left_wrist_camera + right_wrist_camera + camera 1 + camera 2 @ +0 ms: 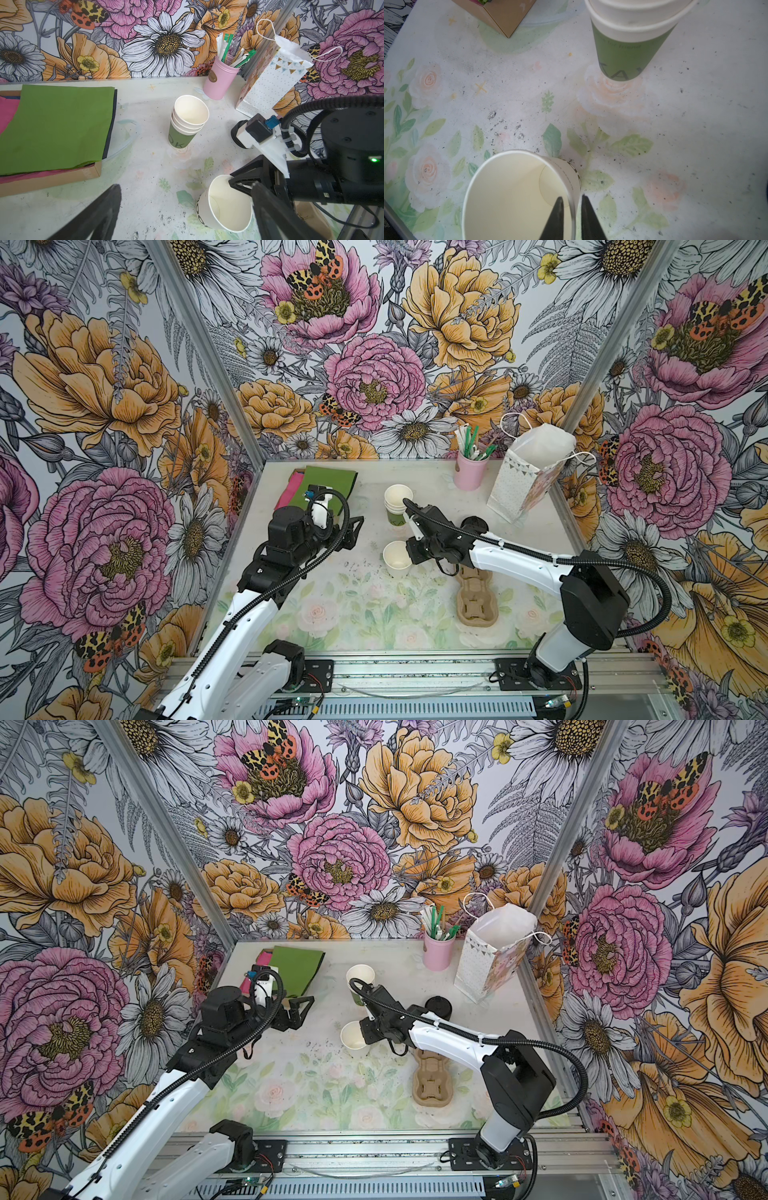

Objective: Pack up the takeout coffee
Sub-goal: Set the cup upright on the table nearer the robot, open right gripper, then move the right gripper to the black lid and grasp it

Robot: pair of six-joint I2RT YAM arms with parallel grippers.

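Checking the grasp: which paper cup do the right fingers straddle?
The lone white dark-lettered cup: right fingers flank its rim wall. The green-banded stack stands apart.

Left gripper (pixel 352 533) spread wide (arm extended forward); right gripper (pixel 572 197) parted narrowly, it seems.

Stacked green cups (pixel 396 508) stand near pink tin (pixel 469 475) and gift bag (pixel 515 485).

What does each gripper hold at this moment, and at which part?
Left gripper: open, nothing. Right gripper: its fingers straddle the rim wall of the lidless white paper cup, one inside, one outside; a firm pinch cannot be told.
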